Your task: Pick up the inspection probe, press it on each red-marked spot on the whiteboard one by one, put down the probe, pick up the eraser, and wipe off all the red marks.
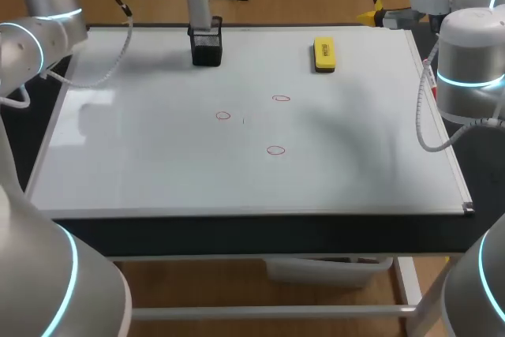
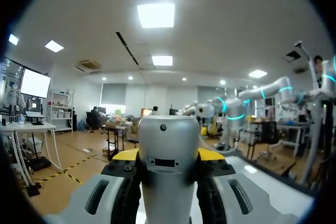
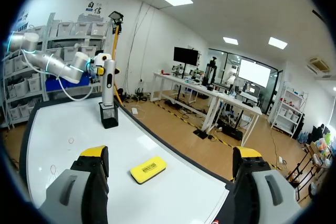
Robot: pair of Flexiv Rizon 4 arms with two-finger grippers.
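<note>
The whiteboard [image 1: 158,163] is seen lying flat on the counter [image 1: 237,234] and covering nearly all of it. Near its far edge a black mesh holder [image 1: 207,46] is placed, and the silver inspection probe [image 1: 199,5] is stood upright with its lower end inside that holder. The left end effector [image 2: 167,157] is clenched on the upper part of the probe: in the left wrist view the rounded silver body is gripped from both sides by the yellow-tipped fingers [image 2: 124,155].

The yellow eraser [image 1: 324,54] is laid on the whiteboard, to the right of the holder and well apart from it. Three small red marks are drawn near the middle of the board: one [image 1: 223,115] on the left, one [image 1: 281,99] further back and to the right, and one [image 1: 274,150] nearest the front edge.

The right end effector [image 3: 170,153] is held above the far right corner of the board, released, with its fingers spread wide and nothing grasped. In the right wrist view the eraser is seen ahead of it, in line with the gap between the fingers but not touched by them.
</note>
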